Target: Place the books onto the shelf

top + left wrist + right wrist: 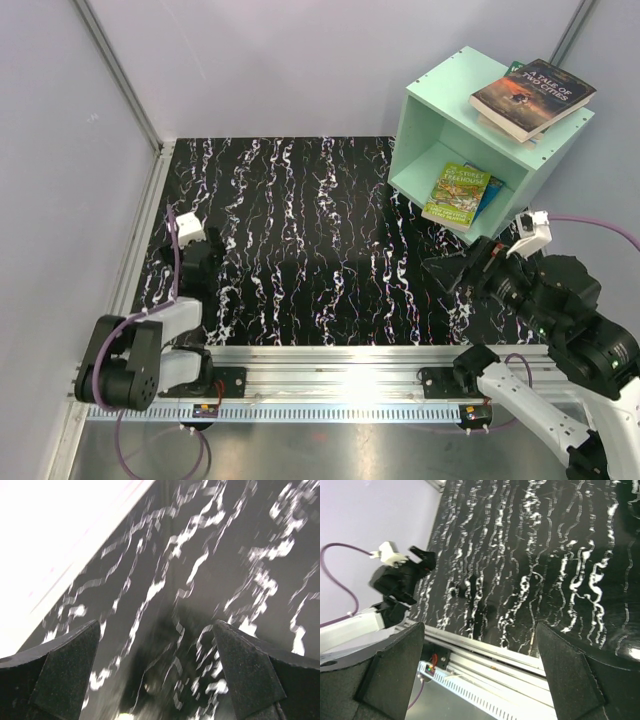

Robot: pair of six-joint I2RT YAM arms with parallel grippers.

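Both spread wide, nothing held: left gripper (155, 630) and right gripper (480, 630). Left gripper: hangs low over the black, white-veined surface (210, 555), fingers (70, 665) far apart, only bare surface between them, pale wall (50, 530) close on the left. Right gripper: equally wide and empty, aimed leftward across the surface toward the left arm (400, 580), metal rail (485, 652) along the near edge below. Seen from above, sits near the front corner of the shelf (440, 110), apart from it. Shelf: mint-green cube at the far right of the surface, open face turned toward the arms. Inside, flat on its floor, a green book (455, 193) partly covering a blue book (492, 190), both reaching the front edge. On its roof, a dark book (533, 92) titled "A Tale of Two Cities", lying flat on a stack of more books; green corner (516, 68) peeking out behind it. Count of that stack: cannot tell.
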